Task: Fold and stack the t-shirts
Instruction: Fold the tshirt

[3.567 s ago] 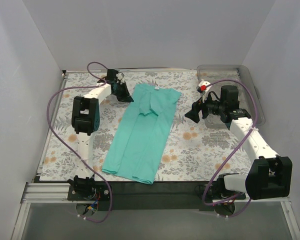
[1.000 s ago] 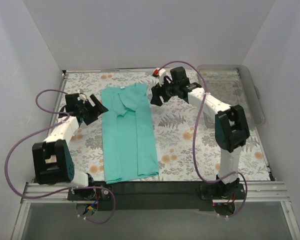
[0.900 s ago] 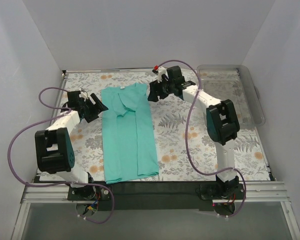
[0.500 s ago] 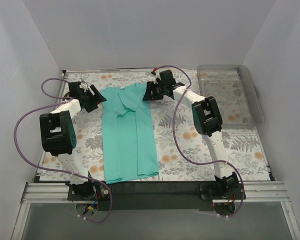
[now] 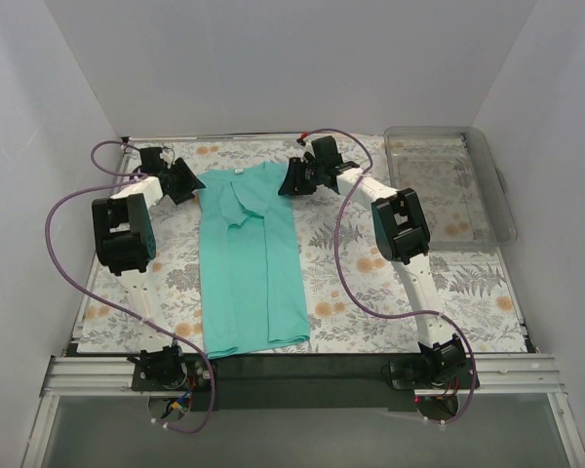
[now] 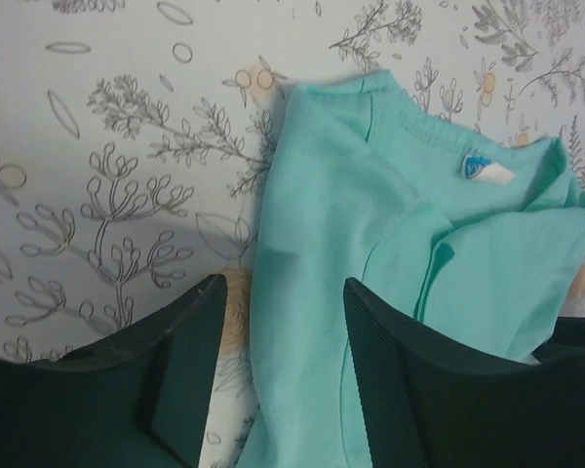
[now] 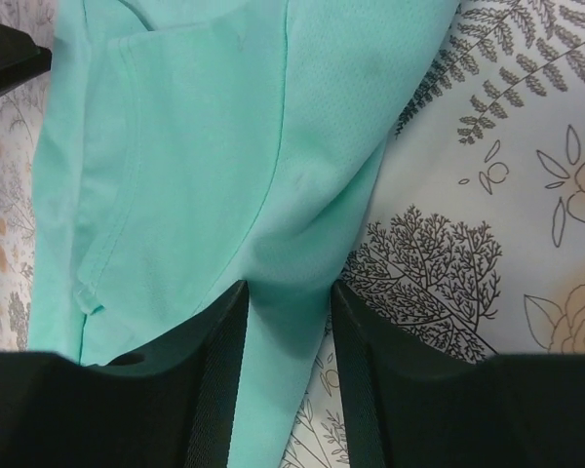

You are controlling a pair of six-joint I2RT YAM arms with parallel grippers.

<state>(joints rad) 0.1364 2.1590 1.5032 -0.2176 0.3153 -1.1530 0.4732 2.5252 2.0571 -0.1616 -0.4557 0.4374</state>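
Note:
The teal-green t-shirt lies folded lengthwise into a long strip on the flowered table, collar end at the back. My left gripper is open at the shirt's back left corner; in the left wrist view its jaws straddle the shirt's left edge, near the collar with its small label. My right gripper is open at the back right corner; in the right wrist view its jaws straddle the shirt's right edge.
A clear plastic bin stands at the back right of the table. The flowered cloth covers the table. White walls close in the back and both sides.
The shirt was shifted left and straightened. Both arms then reached to the back: the left gripper closed in on the shirt's back left corner, the right gripper on its back right corner.

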